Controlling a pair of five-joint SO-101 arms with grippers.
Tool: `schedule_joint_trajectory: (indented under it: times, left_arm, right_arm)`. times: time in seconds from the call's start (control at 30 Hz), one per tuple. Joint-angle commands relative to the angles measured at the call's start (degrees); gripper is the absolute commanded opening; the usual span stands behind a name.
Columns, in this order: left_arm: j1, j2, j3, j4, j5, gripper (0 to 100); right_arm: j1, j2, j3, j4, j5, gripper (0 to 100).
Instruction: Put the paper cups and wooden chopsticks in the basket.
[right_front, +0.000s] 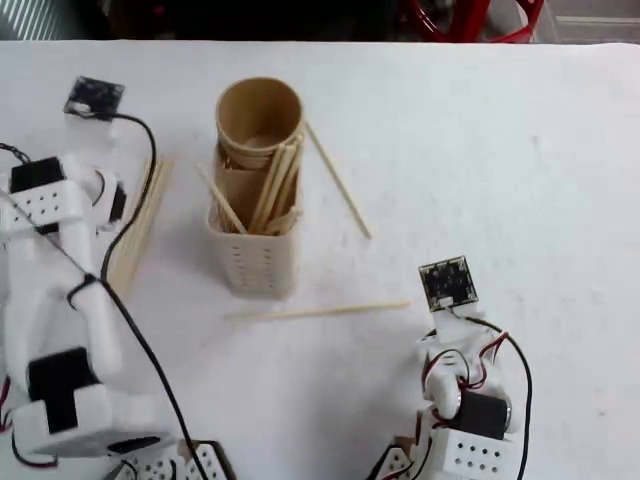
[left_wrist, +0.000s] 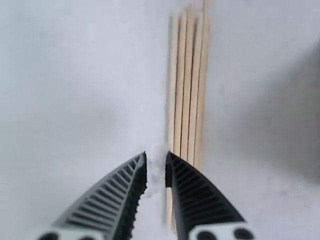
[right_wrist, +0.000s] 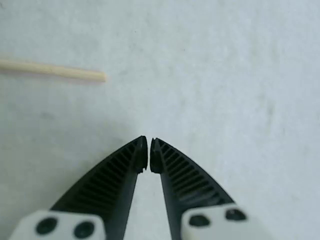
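Left gripper (left_wrist: 156, 157), jaws barely parted, hung beside the chopstick bundle (left_wrist: 187, 100) (right gripper (right_wrist: 149, 145) clenched, empty); so narrow an opening could scatter the sticks.

The left arm (right_front: 60, 260) stretches from the near left toward the far side. Its left gripper (left_wrist: 156, 167) points down, jaws parted by a narrow gap. The right arm (right_front: 462, 420) sits folded at near right, and the right gripper (right_wrist: 149, 150) has its jaws closed tip to tip.
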Motion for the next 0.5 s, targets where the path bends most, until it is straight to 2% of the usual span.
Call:
schedule_joint_trajectory:
  times: [0.0, 0.2, 0.47]
  left_arm:
    - [2.0, 4.0, -4.5, -0.3, -1.5, 9]
    - [4.4, 12.6, -7.9, -0.6, -1.4, 9]
    - [4.4, 28.9, -18.5, -0.1, -1.2, 9]
  right_arm:
    - [0.7, -0.4, 0.5, 0.1, 0.5, 2.4]
    - [0.7, -0.4, 0.5, 0.1, 0.5, 2.4]
    - [0.7, -0.4, 0.5, 0.1, 0.5, 2.4]
